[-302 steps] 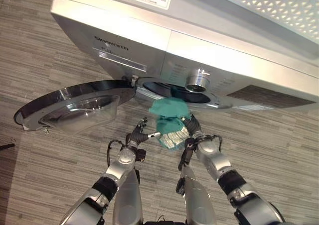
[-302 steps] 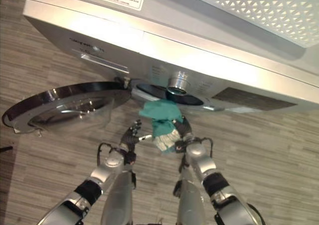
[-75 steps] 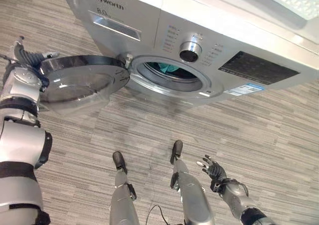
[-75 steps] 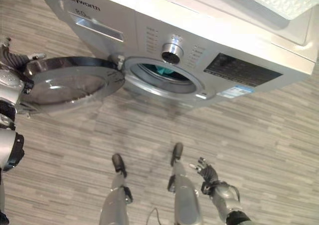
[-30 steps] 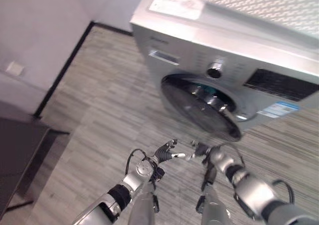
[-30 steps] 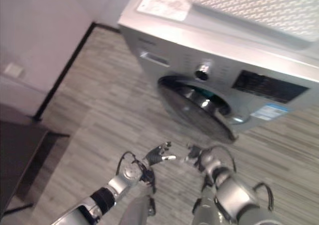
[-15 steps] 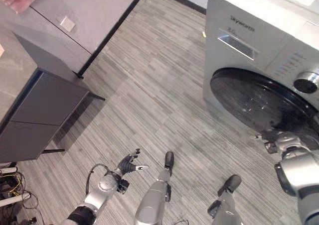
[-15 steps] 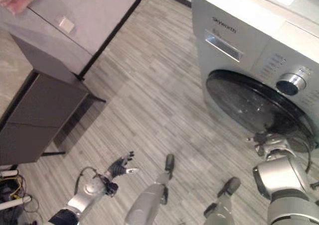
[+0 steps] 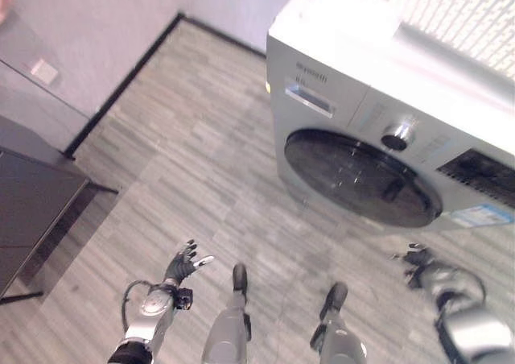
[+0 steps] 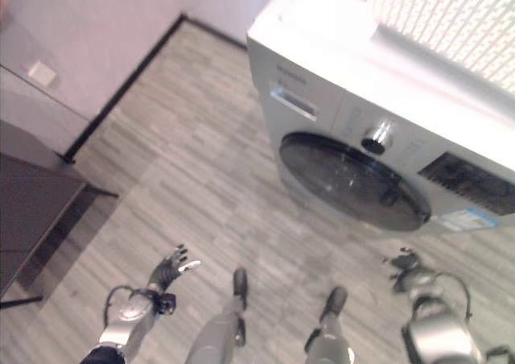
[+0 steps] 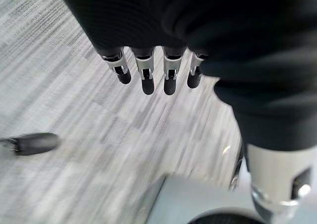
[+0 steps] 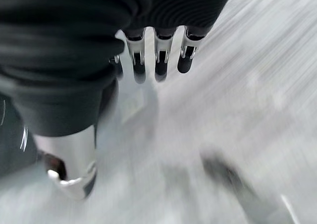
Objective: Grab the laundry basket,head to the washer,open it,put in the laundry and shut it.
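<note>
I am seeing the left hand (image 9: 181, 262) hanging low over the wood-grain floor (image 9: 193, 163), well apart from the washer (image 9: 378, 138). Its fingers (image 11: 147, 78) are reaching out straight and slightly spread, with the thumb apart, and they are holding nothing. The right hand (image 9: 420, 265) is hovering just below the lower right of the washer front, close to it but not touching; its fingers (image 12: 160, 60) are lying relaxed in a row, likewise gripping nothing.

The washer is standing ahead and to the right. Its round dark door (image 9: 358, 179) is sitting flush against the front panel, closed. A silver dial (image 9: 394, 136) is sitting above the door, and a detergent drawer (image 9: 310, 100) is sitting at the upper left of the front. I cannot make out any laundry through the dark glass.

A dark cabinet (image 9: 32, 211) is standing at the far left, against a pale wall (image 9: 96, 26) with a dark skirting along its foot.
</note>
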You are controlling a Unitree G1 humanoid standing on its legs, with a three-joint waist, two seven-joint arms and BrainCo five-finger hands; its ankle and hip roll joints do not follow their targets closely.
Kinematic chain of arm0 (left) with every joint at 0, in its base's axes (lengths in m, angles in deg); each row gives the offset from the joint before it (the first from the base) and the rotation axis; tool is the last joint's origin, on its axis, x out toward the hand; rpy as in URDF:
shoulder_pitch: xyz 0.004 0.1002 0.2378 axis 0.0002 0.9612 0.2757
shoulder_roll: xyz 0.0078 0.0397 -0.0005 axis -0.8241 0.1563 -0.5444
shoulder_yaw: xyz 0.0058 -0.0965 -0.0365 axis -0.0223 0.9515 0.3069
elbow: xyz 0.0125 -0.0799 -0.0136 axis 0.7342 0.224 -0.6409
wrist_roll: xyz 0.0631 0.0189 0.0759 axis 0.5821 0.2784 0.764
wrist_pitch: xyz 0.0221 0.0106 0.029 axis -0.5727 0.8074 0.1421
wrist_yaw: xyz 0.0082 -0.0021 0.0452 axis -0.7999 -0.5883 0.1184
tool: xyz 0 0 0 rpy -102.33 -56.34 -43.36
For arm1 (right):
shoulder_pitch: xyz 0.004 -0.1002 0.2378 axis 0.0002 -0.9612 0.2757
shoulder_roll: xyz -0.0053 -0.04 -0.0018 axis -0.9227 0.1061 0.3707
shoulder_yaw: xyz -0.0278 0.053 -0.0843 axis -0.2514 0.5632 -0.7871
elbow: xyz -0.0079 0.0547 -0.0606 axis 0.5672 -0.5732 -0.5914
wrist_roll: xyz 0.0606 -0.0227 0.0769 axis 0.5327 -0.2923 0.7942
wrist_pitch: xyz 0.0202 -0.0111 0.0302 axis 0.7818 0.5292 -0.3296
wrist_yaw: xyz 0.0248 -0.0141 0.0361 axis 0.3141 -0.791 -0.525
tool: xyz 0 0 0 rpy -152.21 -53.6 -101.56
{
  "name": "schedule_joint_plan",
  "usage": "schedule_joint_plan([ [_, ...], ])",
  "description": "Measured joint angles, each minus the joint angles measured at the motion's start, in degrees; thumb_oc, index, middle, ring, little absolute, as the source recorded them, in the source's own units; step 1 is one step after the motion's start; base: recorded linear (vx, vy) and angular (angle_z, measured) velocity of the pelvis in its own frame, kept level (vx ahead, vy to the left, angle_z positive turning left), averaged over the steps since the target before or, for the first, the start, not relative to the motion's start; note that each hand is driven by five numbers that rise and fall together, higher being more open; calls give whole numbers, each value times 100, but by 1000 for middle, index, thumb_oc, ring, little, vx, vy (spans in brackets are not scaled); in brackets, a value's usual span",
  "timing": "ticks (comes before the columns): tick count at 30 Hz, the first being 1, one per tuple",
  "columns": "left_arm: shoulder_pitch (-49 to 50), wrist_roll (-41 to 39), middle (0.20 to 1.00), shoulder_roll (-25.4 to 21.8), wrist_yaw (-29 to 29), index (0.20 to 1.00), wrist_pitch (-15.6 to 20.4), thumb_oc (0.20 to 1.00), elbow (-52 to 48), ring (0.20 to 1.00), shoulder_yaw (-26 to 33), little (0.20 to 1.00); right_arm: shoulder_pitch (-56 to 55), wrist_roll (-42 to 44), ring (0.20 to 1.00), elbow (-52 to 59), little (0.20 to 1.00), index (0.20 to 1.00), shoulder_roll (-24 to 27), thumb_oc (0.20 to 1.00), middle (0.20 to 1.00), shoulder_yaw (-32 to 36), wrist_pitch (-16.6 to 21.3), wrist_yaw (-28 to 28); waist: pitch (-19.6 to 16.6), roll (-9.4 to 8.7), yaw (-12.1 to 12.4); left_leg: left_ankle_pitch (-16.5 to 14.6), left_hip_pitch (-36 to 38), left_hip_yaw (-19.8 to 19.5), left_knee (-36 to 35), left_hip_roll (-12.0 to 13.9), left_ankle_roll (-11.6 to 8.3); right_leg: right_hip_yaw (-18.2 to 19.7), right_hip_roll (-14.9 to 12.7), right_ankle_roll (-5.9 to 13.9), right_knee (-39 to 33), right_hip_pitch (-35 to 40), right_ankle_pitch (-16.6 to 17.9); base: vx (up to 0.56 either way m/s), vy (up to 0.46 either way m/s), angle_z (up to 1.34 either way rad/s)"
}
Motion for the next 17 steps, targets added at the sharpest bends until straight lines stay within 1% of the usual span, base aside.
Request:
schedule_joint_plan([
  [1, 20, 0, 1000, -30, -2, 1000, 3, 1000, 208, 1000, 28, 1000, -216, -33, 1000, -122, 1000, 1000, -226, 1000, 1000, -24, -91, 136, -144, -55, -20, -27, 46, 57, -4, 8, 29, 54, 2, -2, -1, 8, -30, 67, -55, -34],
  [2, 55, -27, 1000, -6, -25, 1000, 15, 1000, 324, 1000, 37, 1000, -473, -75, 1000, -300, 1000, 1000, -384, 1000, 1000, -70, -138, 171, -278, -50, -58, -116, 94, 87, -2, 29, 1, 110, 11, 7, -1, 9, -47, 103, -65, -26],
  [3, 199, -138, 1000, 167, -50, 1000, 171, 1000, 369, 1000, 402, 1000, -753, -42, 1000, -281, 1000, 1000, -349, 1000, 1000, 397, 50, 141, -355, -94, -92, -126, 241, 124, -2, -9, -5, 161, -24, 25, -1, 137, -27, 55, -24, -18],
  [4, 223, -185, 1000, 185, -92, 1000, 222, 1000, 474, 1000, 460, 1000, -807, -74, 1000, -350, 1000, 1000, -294, 1000, 1000, 332, 28, 147, -461, -144, -136, -127, 279, 122, -3, -14, -4, 163, -28, 27, -1, 177, -27, 86, -23, -6],
  [6, 159, -199, 1000, 262, -220, 1000, 351, 1000, 1045, 1000, 599, 1000, -1055, -125, 1000, -775, 1000, 1000, -267, 1000, 1000, 458, 6, 158, -734, -228, -138, -169, 346, 106, -6, 5, -7, 128, -18, 34, -25, 261, -66, 74, 7, 5],
  [8, 259, -191, 1000, 300, -291, 1000, 359, 1000, 1331, 1000, 602, 1000, -1225, -121, 1000, -975, 1000, 1000, -269, 1000, 1000, 620, 32, 147, -923, -280, -167, -221, 427, 107, -30, 8, 32, 130, -20, 48, -49, 339, -96, 69, 30, 2],
  [9, 413, -207, 1000, 354, -250, 1000, 357, 1000, 1481, 1000, 624, 1000, -1366, -126, 1000, -1176, 1000, 1000, -283, 1000, 1000, 835, 14, 143, -975, -225, -177, -256, 590, 115, -37, -7, 41, 130, -41, 64, -48, 514, -116, 45, 41, 2],
  [11, 554, -197, 1000, 452, -224, 1000, 398, 1000, 1900, 1000, 629, 1000, -1649, -210, 1000, -1274, 1000, 1000, -256, 1000, 1000, 846, 2, 110, -1168, -160, -182, -300, 650, 110, -40, -23, 42, 120, -85, 83, -50, 596, -142, 44, 41, 3],
  [13, 540, -188, 1000, 557, -226, 1000, 394, 1000, 2372, 1000, 641, 1000, -1754, -233, 1000, -1370, 1000, 1000, -232, 1000, 1000, 895, -10, 112, -1263, -97, -196, -303, 675, 90, -40, -37, 44, 99, -99, 87, -50, 652, -144, 37, 28, 5],
  [15, 637, -153, 1000, 710, -228, 1000, 341, 1000, 2664, 1000, 653, 1000, -1854, -237, 1000, -1379, 1000, 1000, -189, 1000, 1000, 878, -70, 110, -1334, -14, -200, -302, 675, 78, -39, -48, 45, 99, -110, 88, -50, 659, -143, 22, 17, 2],
  [16, 689, -153, 1000, 749, -228, 1000, 332, 1000, 2684, 1000, 635, 1000, -1867, -244, 1000, -1376, 1000, 1000, -169, 1000, 1000, 857, -112, 111, -1331, -19, -202, -302, 674, 76, -38, -47, 46, 99, -110, 88, -50, 656, -143, 32, 24, 2],
  [17, 702, -150, 1000, 778, -219, 1000, 331, 1000, 2721, 1000, 635, 1000, -1884, -255, 1000, -1359, 1000, 1000, -153, 1000, 1000, 821, -133, 108, -1349, 15, -208, -300, 681, 75, -39, -52, 47, 100, -114, 87, -50, 662, -142, 0, 0, 0],
])
